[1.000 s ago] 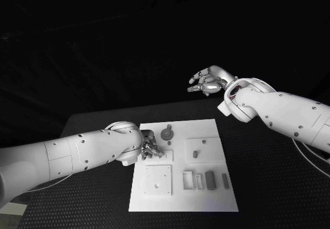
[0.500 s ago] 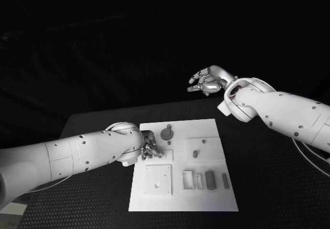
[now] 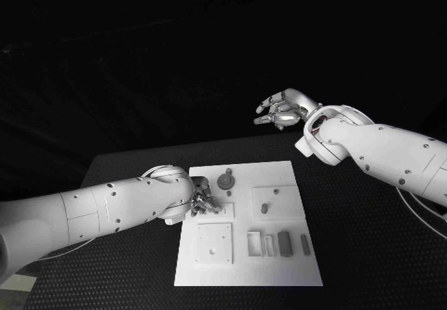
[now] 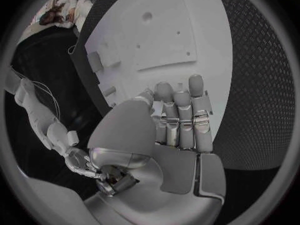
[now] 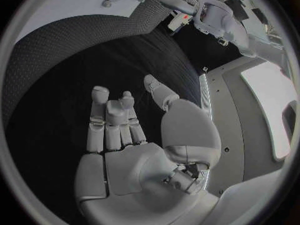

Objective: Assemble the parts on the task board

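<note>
nothing moved | left robot hand (image 3: 205, 202) low over task board (image 3: 280, 271), seemingly empty | right robot hand (image 3: 282, 108) raised, fingers apart

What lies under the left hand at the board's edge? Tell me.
Under the silver left hand lies the left edge of the white task board, beside a dark round part. Its fingers cover the spot, so any part beneath them cannot be seen.

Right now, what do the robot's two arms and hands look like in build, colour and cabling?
Both arms are bulky white rounded shells dotted with small dark screws. The left hand and right hand are silver metal with segmented fingers and smooth pale palm plates. A red-edged ring shows at the right arm's wrist joint, and thin pale cables trail beside the right arm.
</note>
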